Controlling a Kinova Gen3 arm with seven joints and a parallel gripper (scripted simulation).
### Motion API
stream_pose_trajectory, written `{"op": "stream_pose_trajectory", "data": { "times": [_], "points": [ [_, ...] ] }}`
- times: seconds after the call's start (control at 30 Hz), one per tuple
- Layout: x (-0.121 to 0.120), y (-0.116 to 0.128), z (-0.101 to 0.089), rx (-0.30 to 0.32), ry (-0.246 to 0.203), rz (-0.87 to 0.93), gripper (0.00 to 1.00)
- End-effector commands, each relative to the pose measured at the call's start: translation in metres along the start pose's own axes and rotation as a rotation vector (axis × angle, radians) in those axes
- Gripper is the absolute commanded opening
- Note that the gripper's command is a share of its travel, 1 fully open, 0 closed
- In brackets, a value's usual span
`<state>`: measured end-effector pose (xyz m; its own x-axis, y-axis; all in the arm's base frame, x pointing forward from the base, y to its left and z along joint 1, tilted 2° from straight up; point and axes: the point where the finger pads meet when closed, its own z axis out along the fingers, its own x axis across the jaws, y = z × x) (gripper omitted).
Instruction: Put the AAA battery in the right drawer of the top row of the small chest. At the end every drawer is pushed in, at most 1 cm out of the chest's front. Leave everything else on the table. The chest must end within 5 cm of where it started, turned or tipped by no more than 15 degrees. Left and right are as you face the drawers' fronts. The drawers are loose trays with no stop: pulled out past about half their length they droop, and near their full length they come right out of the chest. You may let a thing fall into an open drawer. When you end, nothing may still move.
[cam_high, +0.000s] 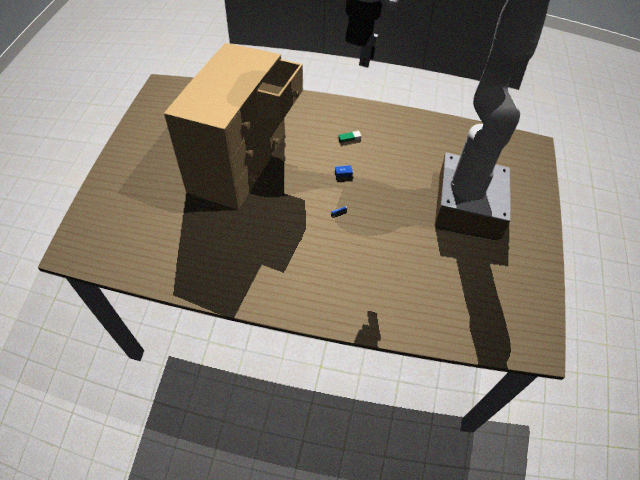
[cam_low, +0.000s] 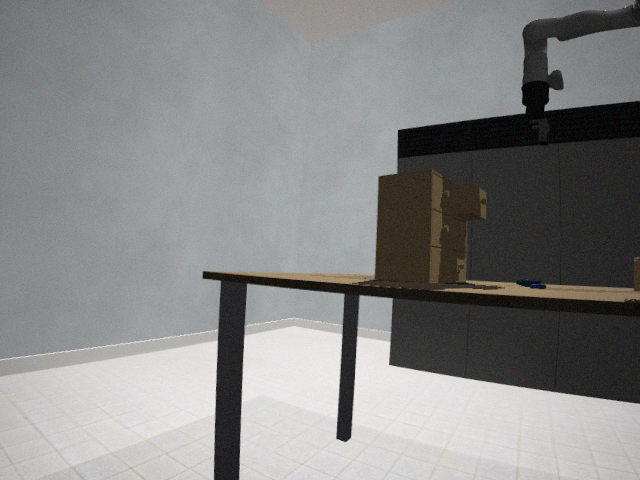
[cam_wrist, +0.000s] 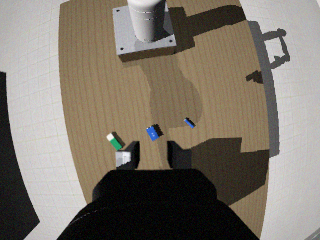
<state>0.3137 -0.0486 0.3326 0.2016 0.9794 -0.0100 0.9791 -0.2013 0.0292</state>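
Observation:
The AAA battery (cam_high: 339, 210) is a small blue cylinder lying on the table between the chest and the arm's base; it also shows in the wrist view (cam_wrist: 190, 122). The small wooden chest (cam_high: 224, 129) stands at the table's back left. Its top-row right drawer (cam_high: 281, 78) is pulled partly out and looks empty; it also shows in the exterior view (cam_low: 467, 200). The other drawers are in. My gripper (cam_high: 366, 56) hangs high above the table, beyond the open drawer, fingers pointing down. It is open with nothing between the fingers.
A blue block (cam_high: 343, 172) and a green-and-white object (cam_high: 349, 136) lie on the table near the battery. The arm's grey base (cam_high: 474, 193) stands at the right. Dark cabinets (cam_low: 516, 248) stand behind the table.

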Motion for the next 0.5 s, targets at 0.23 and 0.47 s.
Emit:
{"op": "stream_pose_trajectory", "data": {
  "times": [0.23,0.47],
  "points": [
    [-0.0001,-0.0017,-0.0033,0.035,0.004,0.002,0.67],
    [-0.0007,-0.0029,-0.0053,0.052,0.002,0.005,0.67]
  ]
}}
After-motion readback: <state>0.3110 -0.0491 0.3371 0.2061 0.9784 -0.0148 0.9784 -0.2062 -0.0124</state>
